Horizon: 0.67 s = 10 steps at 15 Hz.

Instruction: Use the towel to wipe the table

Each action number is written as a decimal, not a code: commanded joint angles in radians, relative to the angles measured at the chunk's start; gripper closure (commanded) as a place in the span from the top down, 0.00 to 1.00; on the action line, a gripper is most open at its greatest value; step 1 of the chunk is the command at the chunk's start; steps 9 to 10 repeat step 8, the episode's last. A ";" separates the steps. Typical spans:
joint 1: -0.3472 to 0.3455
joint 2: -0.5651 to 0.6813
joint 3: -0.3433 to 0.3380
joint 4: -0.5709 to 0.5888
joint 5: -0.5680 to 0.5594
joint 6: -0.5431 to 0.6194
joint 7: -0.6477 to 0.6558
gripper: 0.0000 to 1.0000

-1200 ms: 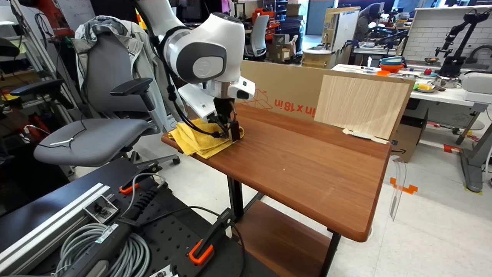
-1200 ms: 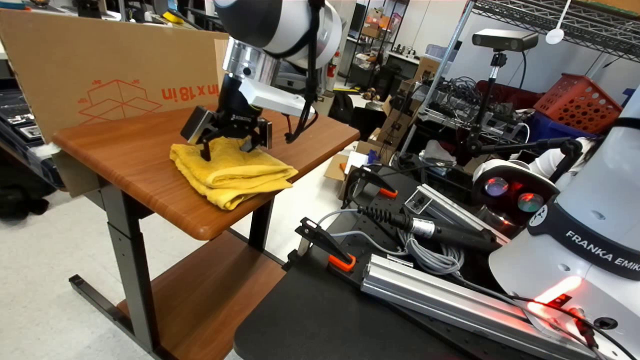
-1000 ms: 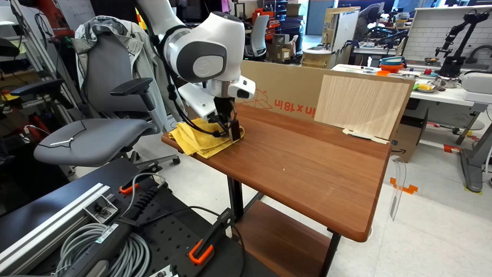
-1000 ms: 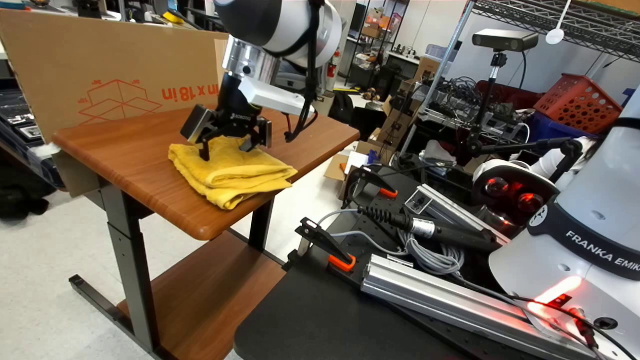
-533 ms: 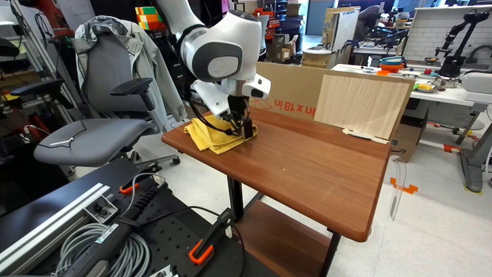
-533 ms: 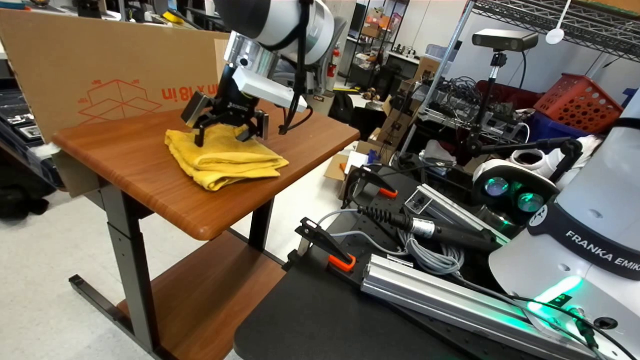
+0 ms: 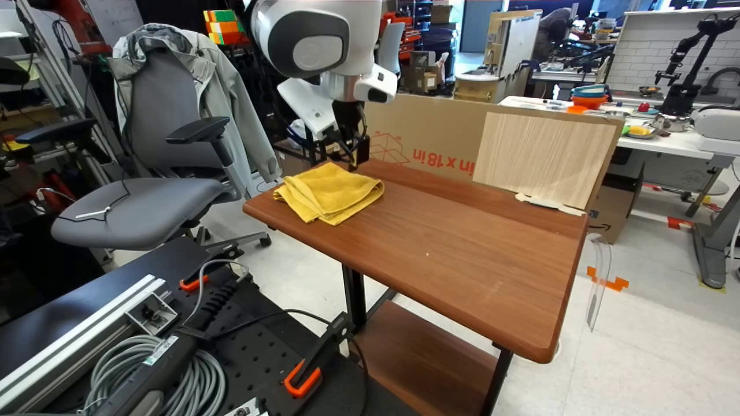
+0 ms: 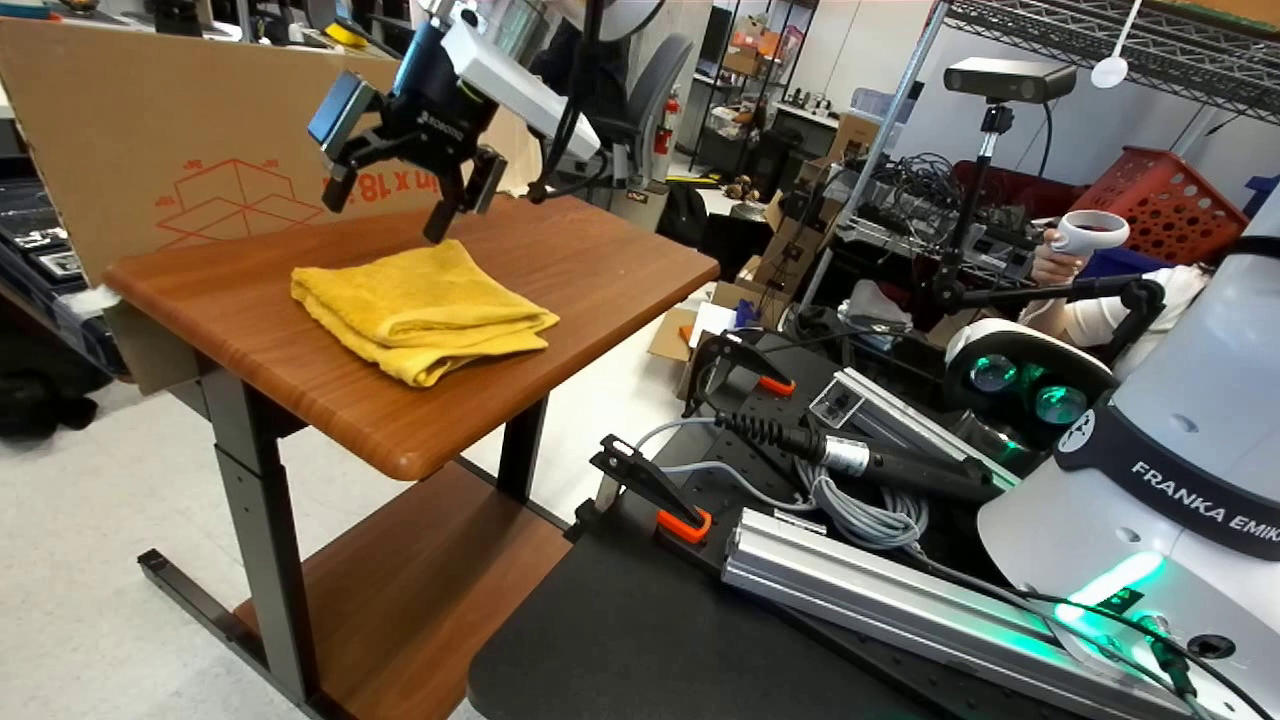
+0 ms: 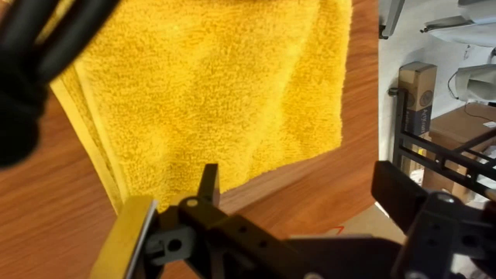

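The yellow towel (image 8: pixel 410 300) lies folded on the reddish-brown table (image 7: pixel 462 248), near one end of the top, and shows in both exterior views. In the wrist view the towel (image 9: pixel 217 85) fills much of the picture, its lower edge running past the left fingertip. My gripper (image 8: pixel 386 218) hangs in the air above the far side of the cloth, tilted. Its fingers are wide apart with nothing between them, as the gripper (image 9: pixel 296 174) in the wrist view also shows. In an exterior view the arm partly hides the jaws.
A large cardboard sheet (image 8: pixel 300 130) stands along the table's back edge, with a pale plywood board (image 7: pixel 546 156) leaning on it. A grey office chair (image 7: pixel 144 202) is beyond the table's end. The black robot bench (image 8: pixel 620 610), with clamps and coiled cable, stands in front.
About a second ago the gripper was down on the towel, and the towel slid inward from the table edge. Now the gripper has risen off it, and the towel stays on the table.
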 commanded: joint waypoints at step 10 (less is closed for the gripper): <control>0.020 0.020 -0.024 0.001 0.012 -0.004 -0.006 1.00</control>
